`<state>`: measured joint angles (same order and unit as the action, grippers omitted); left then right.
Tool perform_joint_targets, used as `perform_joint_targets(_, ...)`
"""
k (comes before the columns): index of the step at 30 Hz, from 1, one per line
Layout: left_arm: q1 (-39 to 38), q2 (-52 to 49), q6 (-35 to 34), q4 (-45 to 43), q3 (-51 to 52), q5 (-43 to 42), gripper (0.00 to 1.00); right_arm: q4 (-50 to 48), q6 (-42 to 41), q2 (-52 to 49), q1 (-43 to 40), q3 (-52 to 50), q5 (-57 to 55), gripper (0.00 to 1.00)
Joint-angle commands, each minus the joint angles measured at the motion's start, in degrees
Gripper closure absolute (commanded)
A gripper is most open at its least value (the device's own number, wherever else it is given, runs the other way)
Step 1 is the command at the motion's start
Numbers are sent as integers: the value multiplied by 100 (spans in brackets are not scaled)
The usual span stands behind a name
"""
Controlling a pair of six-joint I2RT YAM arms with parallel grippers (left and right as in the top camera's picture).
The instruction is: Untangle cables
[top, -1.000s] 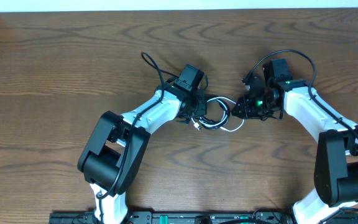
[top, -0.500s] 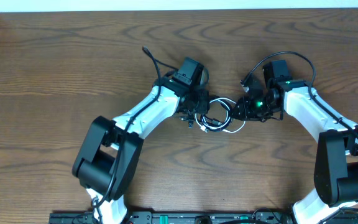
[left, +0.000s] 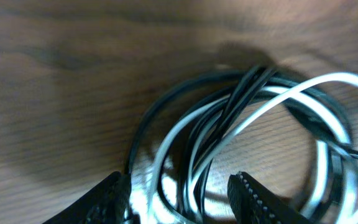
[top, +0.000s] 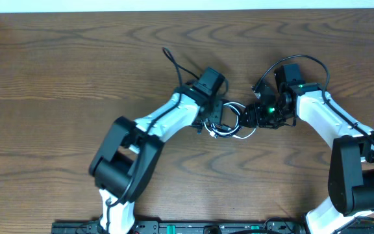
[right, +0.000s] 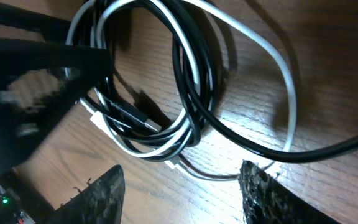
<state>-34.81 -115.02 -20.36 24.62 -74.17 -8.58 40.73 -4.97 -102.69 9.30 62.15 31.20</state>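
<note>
Wooden surface: the black cable and white cable loop together. Flanking them, left gripper and right gripper, jaws released.

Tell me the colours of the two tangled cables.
One black cable and one white cable; they show best in the right wrist view.

1. Overhead view: no lettering, label, brand or number can be read on the cables or the worktop.
2. Left wrist view: blurred, nothing legible.
3. Right wrist view: no legible marking either.
</note>
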Motion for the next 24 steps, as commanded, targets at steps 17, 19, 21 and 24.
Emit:
perform_joint_targets(17, 918, 297, -789, 317, -22, -1917, 92, 2, 658, -7, -396, 66, 1591, 70)
perform_joint_targets(19, 1193, 297, -807, 282, -22, -2455, 92, -2, 693, -7, -455, 63, 1878, 73)
perform_joint_targets(21, 1458, 297, -861, 205, -22, -3034, 93, -2, 743, -7, -476, 57, 2041, 73)
perform_joint_targets(24, 1792, 297, -1121, 94, -22, -3646, 93, -125, 741, -7, -474, -48, 2275, 73)
